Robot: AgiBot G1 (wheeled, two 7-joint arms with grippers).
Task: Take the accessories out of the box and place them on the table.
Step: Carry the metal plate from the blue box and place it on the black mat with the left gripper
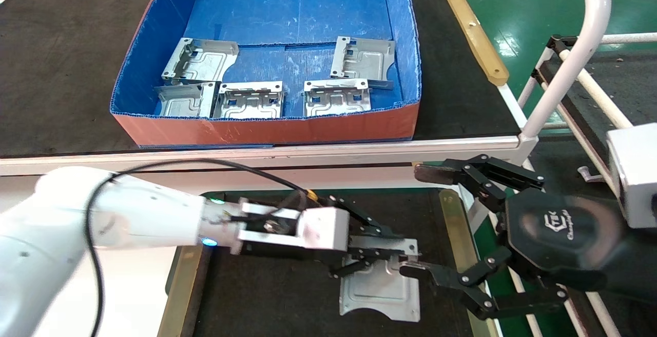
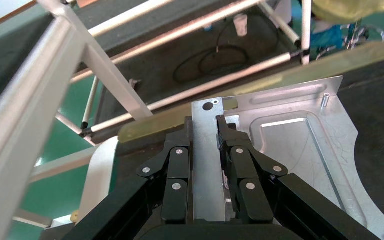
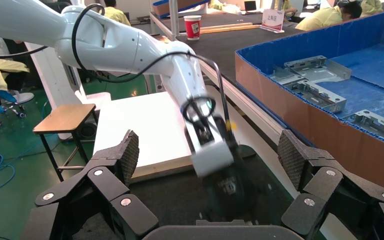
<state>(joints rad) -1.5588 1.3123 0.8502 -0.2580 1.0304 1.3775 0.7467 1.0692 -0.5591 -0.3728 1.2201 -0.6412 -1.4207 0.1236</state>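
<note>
One bracket plate [image 1: 380, 288] is out of the box and is over the dark desk [image 1: 267, 296] in the white frame, near its right brass strip [image 1: 457, 234], with its raised tab edge clamped in the left tool [image 1: 382, 255]; five more plates [image 1: 249, 99] wait in the blue box [image 1: 405, 34] on the larger black surface beyond the white rail. The step in hand appears to be setting this plate down, and doing it well means letting the flat of the plate settle fully on the mat before the fingers part, then drawing the tool straight back off the tab so the edge does not drag the plate sideways toward the strip or the other arm. In the left wrist view the left tool's two fingers [image 2: 179, 165] stand almost closed, pinching the narrow upright flange of the plate between them, so it has a firm hold on the metal; whether the plate's underside already touches the mat cannot be told. The right tool [image 1: 426, 221] hangs just beside the plate at the desk's right edge, its fingers spread wide and holding nothing, one lower fingertip close to the plate's corner
</note>
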